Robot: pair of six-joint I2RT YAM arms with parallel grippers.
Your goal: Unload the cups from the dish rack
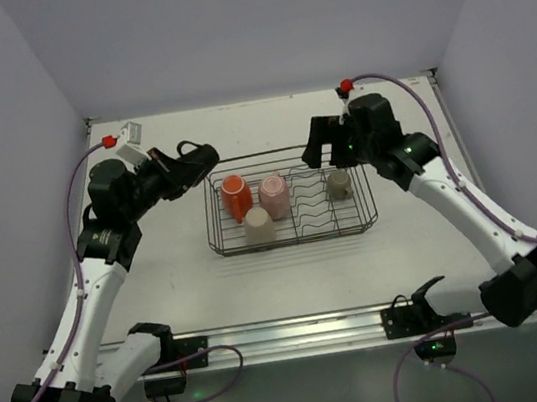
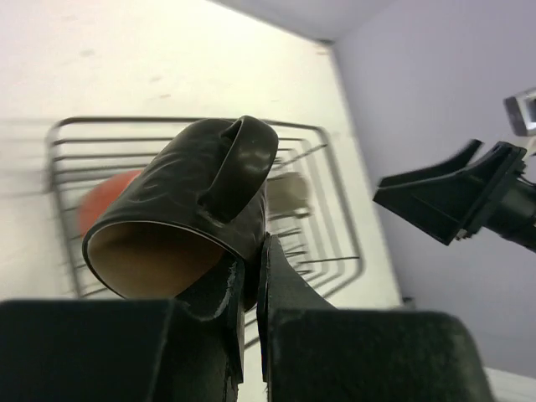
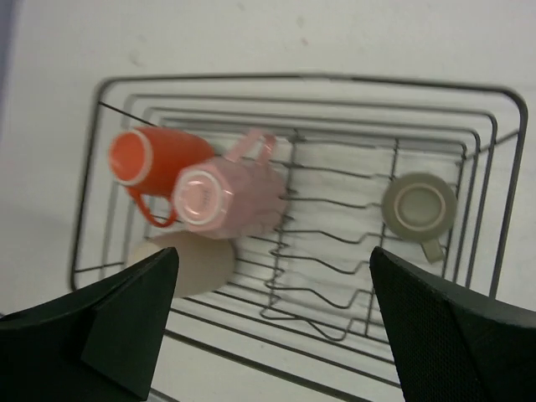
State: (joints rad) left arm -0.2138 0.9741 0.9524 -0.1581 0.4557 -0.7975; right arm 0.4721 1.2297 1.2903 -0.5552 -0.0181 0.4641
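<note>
The black wire dish rack (image 1: 367, 219) stands mid-table. In it are an orange cup (image 1: 237, 197), a pink cup (image 1: 274, 196), a cream cup (image 1: 258, 226) and, right of the dividers, an olive-grey cup (image 1: 339, 184). My left gripper (image 1: 186, 168) is shut on the wall of the dark brown-black cup (image 1: 201, 156), held in the air beyond the rack's far left corner. In the left wrist view the gripper (image 2: 251, 276) pinches that cup (image 2: 184, 188) at its rim. My right gripper (image 1: 329, 146) is open and empty above the rack's far right; its view shows the gripper (image 3: 272, 255) over the rack (image 3: 335, 79), the orange (image 3: 155, 155), pink (image 3: 222, 197), cream (image 3: 197, 264) and olive-grey (image 3: 419, 207) cups.
White walls close the table on the left, back and right. A metal rail (image 1: 298, 333) with the arm bases runs along the near edge. Purple cables hang from both arms. Bare table lies left of the rack (image 1: 167, 267) and in front of it.
</note>
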